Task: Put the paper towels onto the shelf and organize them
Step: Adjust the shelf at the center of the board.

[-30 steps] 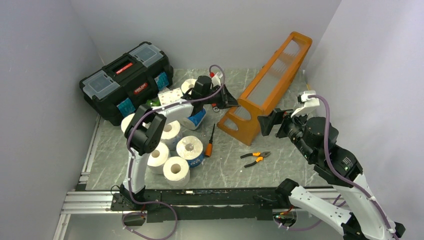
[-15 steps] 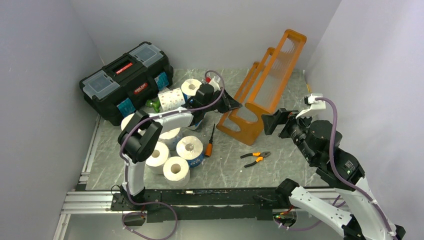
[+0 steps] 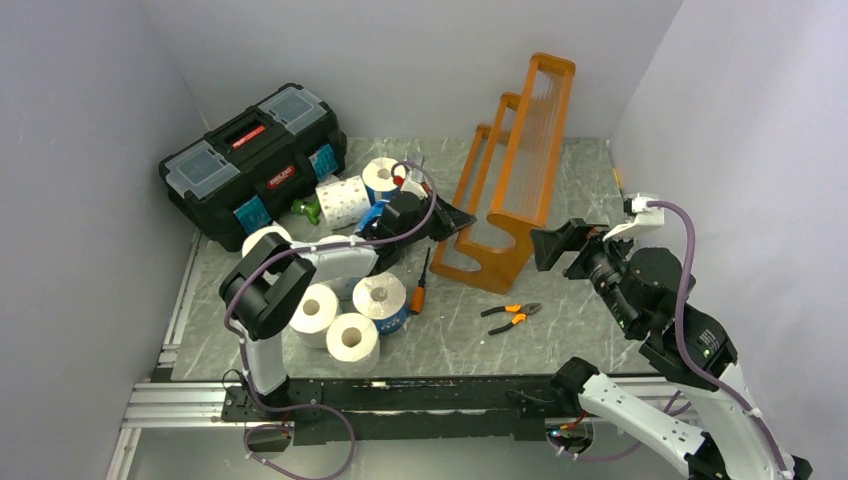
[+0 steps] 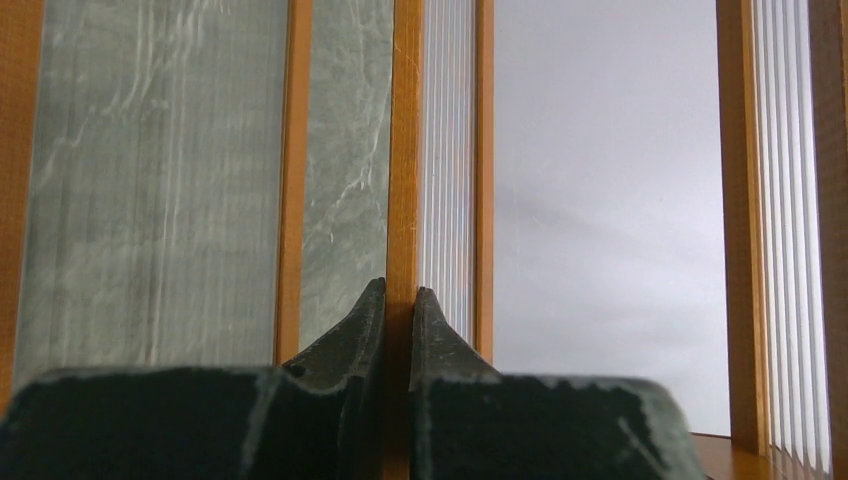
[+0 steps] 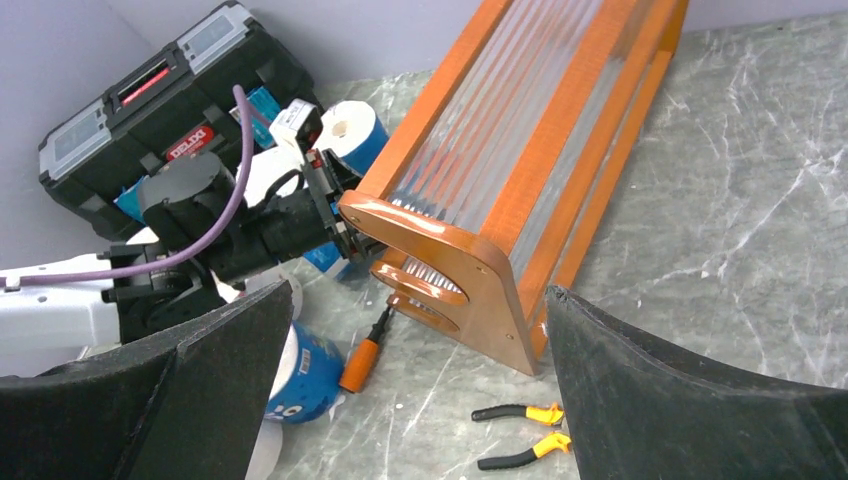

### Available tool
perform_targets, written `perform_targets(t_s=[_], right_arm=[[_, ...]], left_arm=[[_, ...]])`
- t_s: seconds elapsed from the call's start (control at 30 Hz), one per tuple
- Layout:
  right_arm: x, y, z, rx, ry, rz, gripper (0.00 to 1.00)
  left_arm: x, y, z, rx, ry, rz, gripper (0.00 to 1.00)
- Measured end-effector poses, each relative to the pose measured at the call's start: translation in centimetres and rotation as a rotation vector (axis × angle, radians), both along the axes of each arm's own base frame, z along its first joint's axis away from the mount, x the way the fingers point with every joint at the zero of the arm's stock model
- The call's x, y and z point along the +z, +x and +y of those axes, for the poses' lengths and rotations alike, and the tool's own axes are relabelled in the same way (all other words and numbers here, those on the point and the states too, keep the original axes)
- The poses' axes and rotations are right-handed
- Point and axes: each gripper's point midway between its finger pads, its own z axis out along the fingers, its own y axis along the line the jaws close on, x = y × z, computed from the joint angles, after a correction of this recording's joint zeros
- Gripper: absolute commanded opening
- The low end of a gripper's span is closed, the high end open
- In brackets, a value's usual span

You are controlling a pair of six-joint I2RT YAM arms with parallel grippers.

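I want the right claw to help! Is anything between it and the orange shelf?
Nothing visible is. The right gripper is open and faces the shelf with only air between them. The pliers and screwdriver lie on the table, below that path.

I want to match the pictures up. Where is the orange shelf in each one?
Top camera: shelf in the middle, right of the toolbox.
Left wrist: shelf fills the whole picture.
Right wrist: shelf upper middle, above the pliers.
Shared landmark: the left end effector gripping the shelf's end.
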Motion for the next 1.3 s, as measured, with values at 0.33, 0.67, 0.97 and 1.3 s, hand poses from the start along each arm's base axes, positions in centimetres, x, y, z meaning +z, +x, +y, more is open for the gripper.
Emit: perform_targets(t_s=[0.33, 0.67, 0.97, 1.3], right_arm=[[-0.3, -0.5, -0.6, -0.027, 0.034, 0.021, 1.0], [-0.9, -0.9, -0.9, -0.036, 0.053, 0.051, 0.99], [-1.1, -1.2, -1.1, -0.037, 0.056, 0.055, 1.0], [-0.6, -1.5, -1.1, -0.024, 0.059, 0.056, 1.0]], left_arm=[[0.2, -1.3, 0.0, 0.103, -0.035, 0.019, 0.0], [0.4, -2.9, -1.8, 0.151, -0.069, 0.034, 0.27], [-0.6, -2.5, -0.8, 0.161, -0.063, 0.054, 0.43], [-0.6, -0.4, 1.9, 0.097, -0.027, 0.036, 0.89]])
